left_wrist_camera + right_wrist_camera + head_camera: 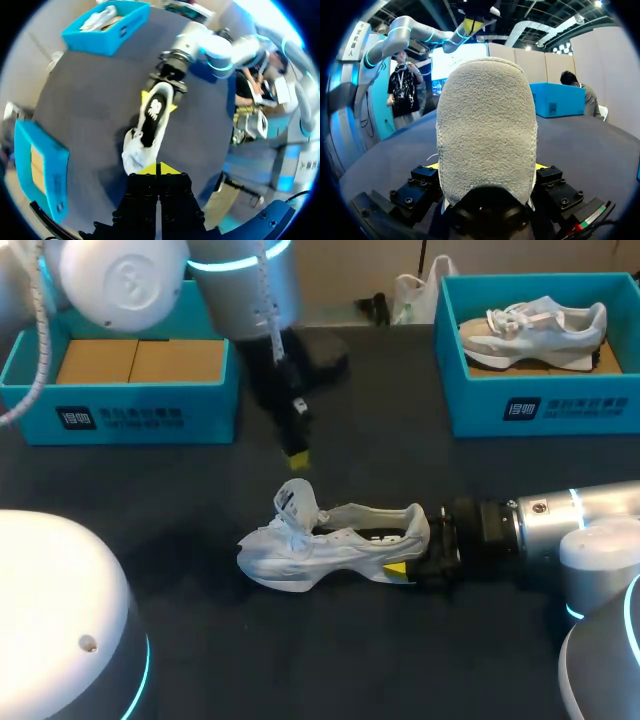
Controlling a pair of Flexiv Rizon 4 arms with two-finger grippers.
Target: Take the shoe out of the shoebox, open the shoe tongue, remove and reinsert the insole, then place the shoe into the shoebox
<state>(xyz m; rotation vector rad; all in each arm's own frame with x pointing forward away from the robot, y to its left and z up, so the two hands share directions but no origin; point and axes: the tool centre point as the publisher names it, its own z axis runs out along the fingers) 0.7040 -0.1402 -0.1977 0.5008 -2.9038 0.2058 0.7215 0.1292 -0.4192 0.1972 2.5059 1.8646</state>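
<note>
A white shoe (pixel 320 545) lies on the dark table, toe toward my left. Its tongue (pixel 292 502) stands up, and a dark insole (pixel 154 112) shows inside. My right gripper (pixel 408 552) comes in level from the right and is shut on the shoe's heel (pixel 487 130), one yellow-tipped finger on each side. My left gripper (pixel 297 456) hangs above and just behind the tongue. It is shut with nothing in it, and its yellow tips (pixel 157 169) meet.
A blue shoebox (pixel 120 415) with brown cardboard inside stands at the back left. Another blue shoebox (pixel 540 400) at the back right holds a second pale shoe (pixel 535 330). Dark items lie at the back middle (pixel 320 355).
</note>
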